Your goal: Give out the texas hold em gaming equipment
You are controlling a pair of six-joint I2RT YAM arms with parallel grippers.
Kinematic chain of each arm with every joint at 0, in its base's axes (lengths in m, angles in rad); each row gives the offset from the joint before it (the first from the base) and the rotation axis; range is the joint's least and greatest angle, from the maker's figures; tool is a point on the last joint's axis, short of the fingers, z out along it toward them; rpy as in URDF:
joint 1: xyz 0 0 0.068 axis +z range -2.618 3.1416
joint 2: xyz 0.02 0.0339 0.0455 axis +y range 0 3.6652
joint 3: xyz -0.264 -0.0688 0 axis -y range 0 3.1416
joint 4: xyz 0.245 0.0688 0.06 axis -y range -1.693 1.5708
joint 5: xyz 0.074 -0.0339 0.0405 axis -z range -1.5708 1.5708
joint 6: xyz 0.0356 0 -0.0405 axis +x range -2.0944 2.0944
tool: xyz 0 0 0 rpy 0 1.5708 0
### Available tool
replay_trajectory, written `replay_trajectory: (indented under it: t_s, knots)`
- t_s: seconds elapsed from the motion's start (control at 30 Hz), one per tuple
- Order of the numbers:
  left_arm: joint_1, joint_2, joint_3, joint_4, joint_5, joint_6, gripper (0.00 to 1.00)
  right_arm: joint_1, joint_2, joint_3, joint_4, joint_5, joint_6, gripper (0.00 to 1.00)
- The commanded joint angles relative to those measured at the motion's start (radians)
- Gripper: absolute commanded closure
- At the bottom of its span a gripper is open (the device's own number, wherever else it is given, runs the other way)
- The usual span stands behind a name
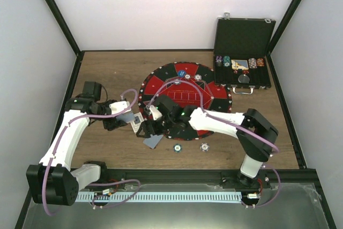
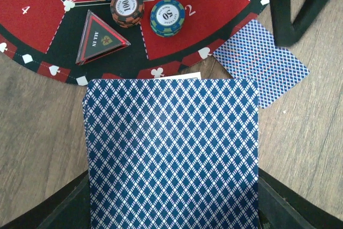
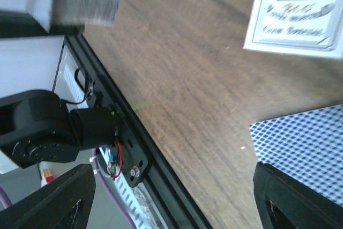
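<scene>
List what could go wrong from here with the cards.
1. The left gripper pinches the held cards, so one may slip loose.
2. The open right gripper hovers close to the loose card and the left gripper; it could nudge the card or collide.

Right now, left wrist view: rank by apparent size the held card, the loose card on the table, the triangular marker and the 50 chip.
1. held card, though it sits closest to the camera, so its lead is exaggerated
2. loose card
3. triangular marker
4. 50 chip
</scene>
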Motion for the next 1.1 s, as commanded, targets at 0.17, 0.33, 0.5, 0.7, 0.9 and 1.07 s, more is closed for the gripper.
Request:
replay_trajectory:
  t_s: [0.17, 0.33, 0.5, 0.7, 0.9, 1.07]
  knots:
    - [0.005, -0.016, 0.017, -0.015, 0.025, 0.019, 0.96, -0.035, -0.057, -0.031, 0.022, -0.008, 0.030, 0.18]
    - [0.005, -0.014, 0.021, -0.017, 0.035, 0.014, 0.96, -0.085, -0.040, -0.063, -0.089, 0.093, -0.023, 0.19]
    - [0.005, -0.020, 0.024, -0.021, 0.031, 0.014, 0.96, -0.085, 0.007, -0.113, -0.057, 0.112, -0.016, 0.18]
    - [0.005, -0.020, 0.034, -0.031, 0.024, 0.016, 0.96, -0.082, 0.093, -0.104, -0.038, 0.108, -0.028, 0.18]
    - [0.006, -0.027, 0.043, -0.034, 0.028, 0.019, 0.96, -0.046, 0.168, -0.074, -0.028, 0.098, -0.031, 0.18]
    - [0.005, -0.025, 0.049, -0.038, 0.030, 0.019, 0.96, 0.004, 0.226, -0.019, -0.016, 0.075, -0.020, 0.18]
